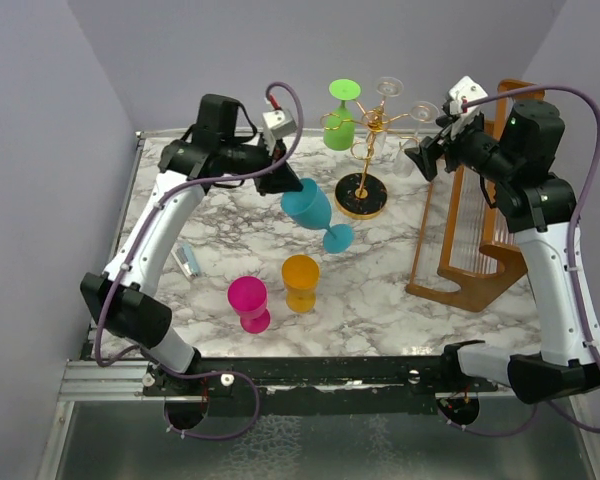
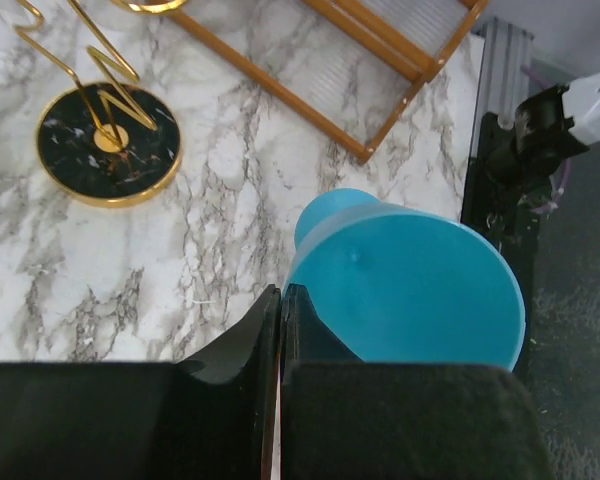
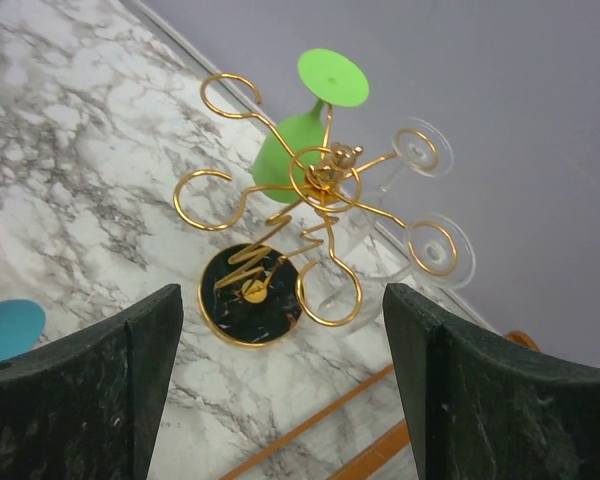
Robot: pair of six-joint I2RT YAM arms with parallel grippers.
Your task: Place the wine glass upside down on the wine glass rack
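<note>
At table center, the left gripper [image 1: 282, 182] holds the blue wine glass [image 1: 313, 208]. The glass is tilted, bowl toward far-left and foot toward near-right. Can't tell if the foot touches the marble table [image 1: 230, 215]. Left claw is pinched on the bowl's rim, and in the wrist view its fingers [image 2: 230, 360] show only a thin slit between them. The glass is just left of the wine glass rack [image 1: 363, 150], on its near side, not touching it.

The rack stands upright at far center-right, its black base on the table. A green glass [image 1: 340, 128] hangs upside down on a far-left arm of the rack. Two clear glasses [image 1: 388, 88] hang on the far-right arms.

The right gripper [image 1: 426, 160] hovers just right of the rack, fingers spread wide with nothing between them. A brown wooden frame [image 1: 470, 250] lies at the right side of the table.

Near center, an orange glass [image 1: 301, 282] and a pink glass [image 1: 249, 303] stand side by side, not touching. A small pale tube [image 1: 186, 260] lies at the left.
</note>
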